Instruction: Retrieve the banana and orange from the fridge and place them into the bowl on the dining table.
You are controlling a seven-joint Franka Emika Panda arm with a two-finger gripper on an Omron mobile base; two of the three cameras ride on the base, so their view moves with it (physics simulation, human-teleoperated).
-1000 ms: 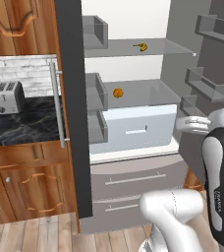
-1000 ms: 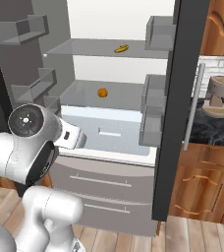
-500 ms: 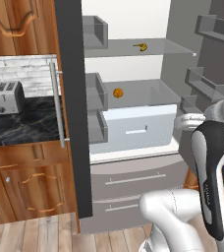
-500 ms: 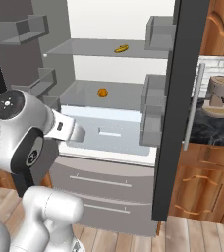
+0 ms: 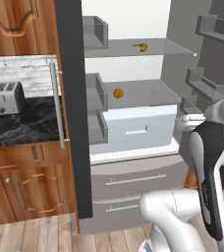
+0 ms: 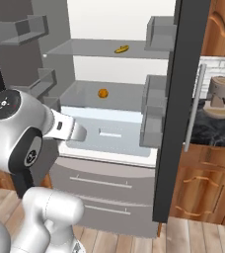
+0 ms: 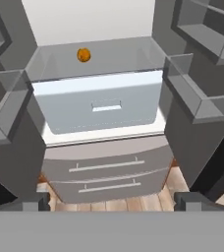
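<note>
Arm swung up/back since earlier frame, elbow now higher; fruit unmoved. Fridge (image 5: 133,123): doors open, white inside, grey shelves, smooth hard. Banana (image 5: 140,47) on top shelf about mid-depth: light, curved, softish, take mid-body. Orange (image 7: 84,55) on lower shelf, left of centre, about mid-depth: round, firm, may roll, pinch across middle. Gripper (image 7: 112,201) fully open, empty.

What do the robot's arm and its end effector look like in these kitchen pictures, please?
The arm is made of glossy white, rounded shells with dark grey to black joint sections. One joint ends in a round dark cap with small markings. The end effector has two small, blocky dark grey finger tips. No loose cables show.
</note>
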